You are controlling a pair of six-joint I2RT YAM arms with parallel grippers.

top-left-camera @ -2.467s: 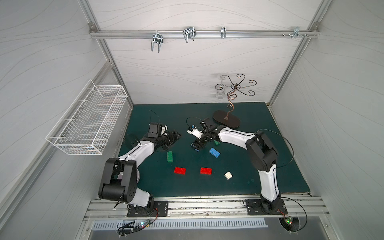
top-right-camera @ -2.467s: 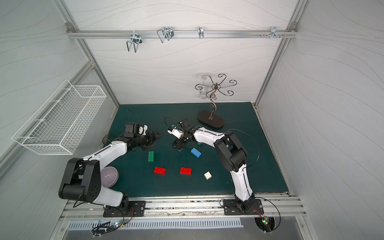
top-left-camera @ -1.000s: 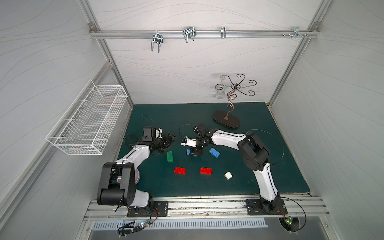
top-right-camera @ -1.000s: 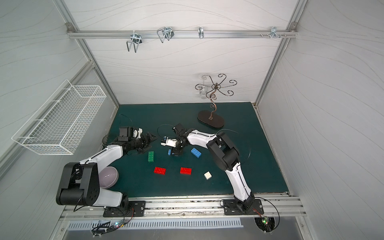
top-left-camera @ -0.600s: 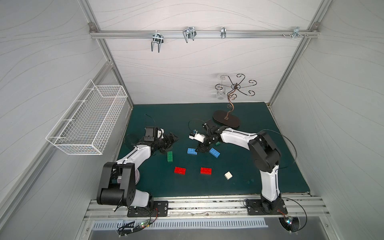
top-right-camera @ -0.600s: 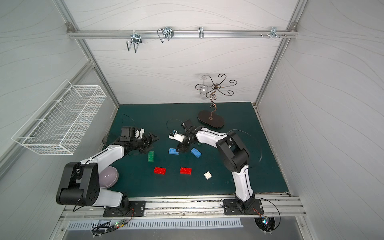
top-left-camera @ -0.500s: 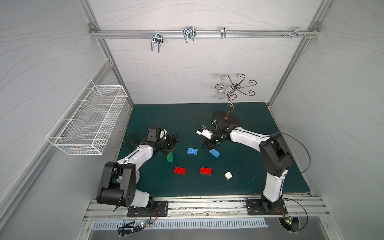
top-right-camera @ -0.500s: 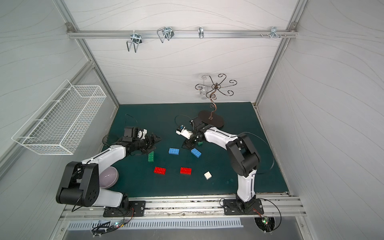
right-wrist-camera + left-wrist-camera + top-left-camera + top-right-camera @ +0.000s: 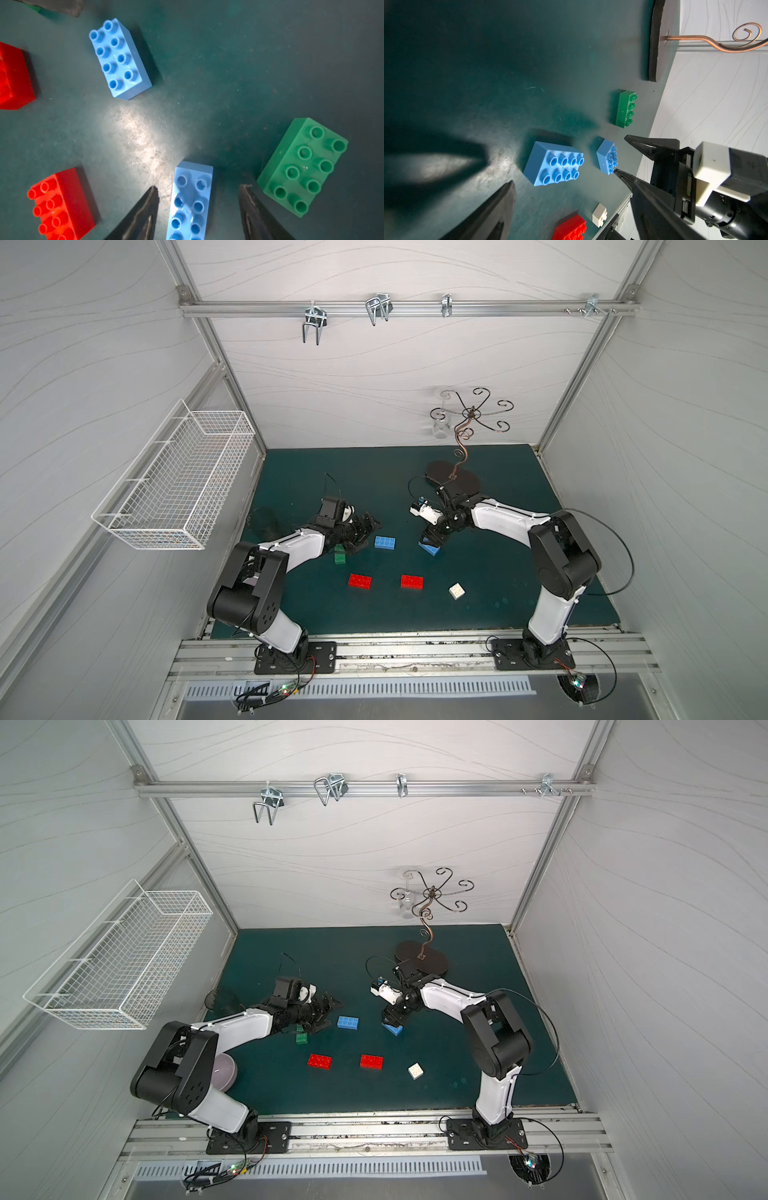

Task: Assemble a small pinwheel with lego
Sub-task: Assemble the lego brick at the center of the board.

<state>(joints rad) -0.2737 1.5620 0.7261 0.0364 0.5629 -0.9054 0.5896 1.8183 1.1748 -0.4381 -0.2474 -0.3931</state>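
Lego brick [image 9: 191,205], blue and studs up, lies between your right gripper's [image 9: 199,187] spread jaws with a gap on each side. The tips line up along its long sides, likely for a pinch not yet made. Just beside it lies a green brick [image 9: 301,168]. Further out are the second blue brick [image 9: 385,542], two red bricks [image 9: 360,581] and the white square [image 9: 456,591], all loose on the mat [image 9: 490,556] — no pinwheel begun. Your left gripper [image 9: 363,536] hangs wide open and empty near the other green brick [image 9: 340,558], which the arm half covers. In both top views the right arm hides the first green brick — and the straddled blue one shows only in part.
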